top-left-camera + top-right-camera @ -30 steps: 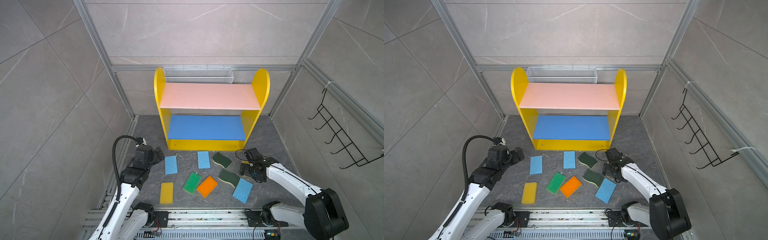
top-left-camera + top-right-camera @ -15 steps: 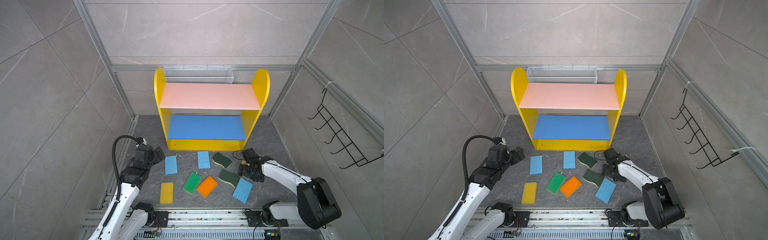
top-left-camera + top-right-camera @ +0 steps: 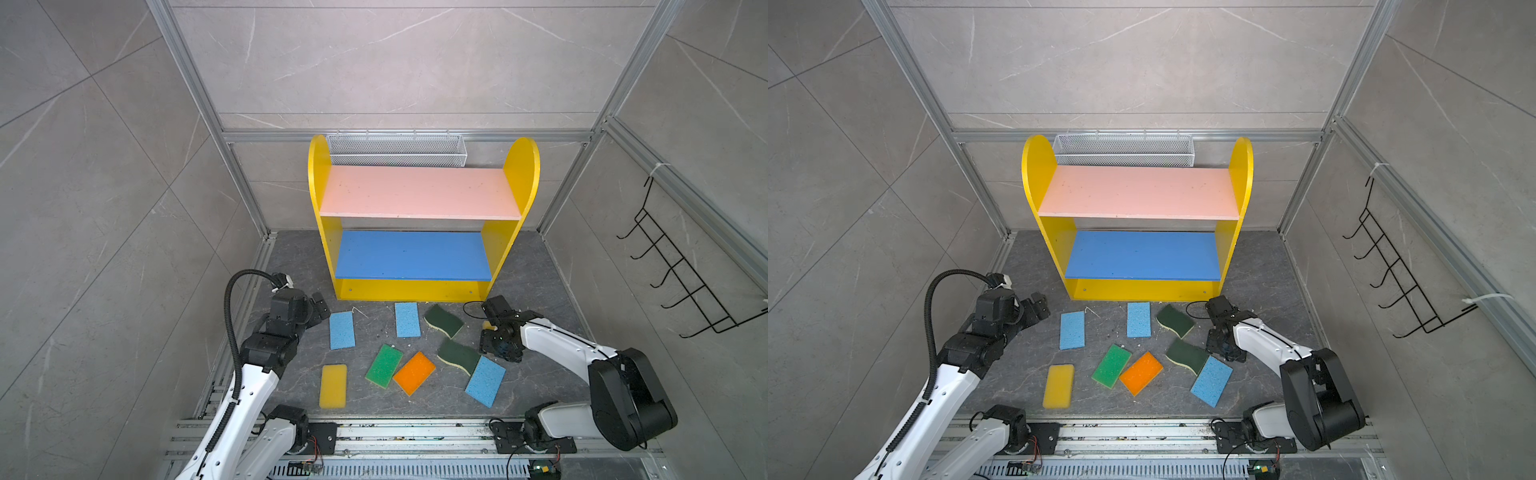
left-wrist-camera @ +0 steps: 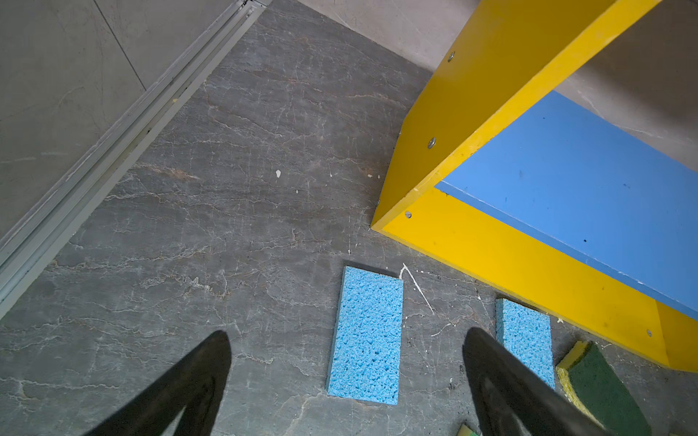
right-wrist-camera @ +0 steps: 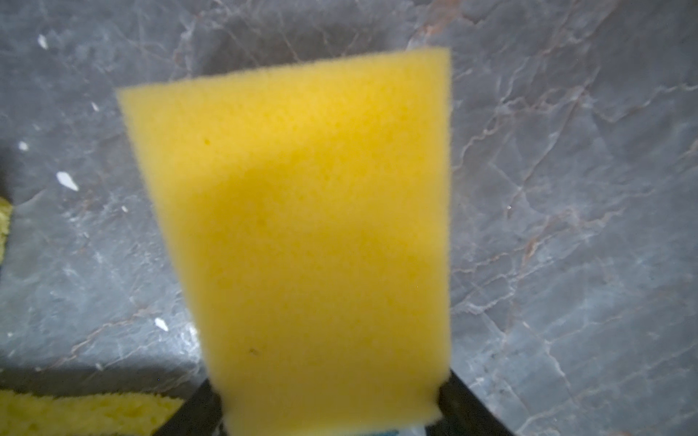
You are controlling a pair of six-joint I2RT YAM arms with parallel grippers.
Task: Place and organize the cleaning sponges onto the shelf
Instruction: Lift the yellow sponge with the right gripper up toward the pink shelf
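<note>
Both top views: yellow-sided board shelf with pink and blue boards (image 3: pixel 419 193) stood far centre. Eight flat coloured sponges (image 3: pixel 414 373) lay scattered on grey marbled desk (image 3: pixel 536 266) near its front.

Left wrist view: left end effector (image 4: pixel 345 332) gaped wide, empty, near light blue porous rectangular sponge (image 4: pixel 368 302).

Right wrist view: right end effector (image 5: pixel 328 396) pinched yellow foam rectangular sponge (image 5: pixel 302 226) by its sides.

The shelf (image 3: pixel 415 289) is finished in yellow, with a pink upper board (image 3: pixel 415 193) and a blue middle board (image 3: pixel 411 255). A light blue sponge (image 3: pixel 342 336), green sponge (image 3: pixel 384 365), orange sponge (image 3: pixel 414 373) and yellow sponge (image 5: pixel 302 226) are shown against the dark grey, pale-veined worktop (image 3: pixel 365 399).
</note>
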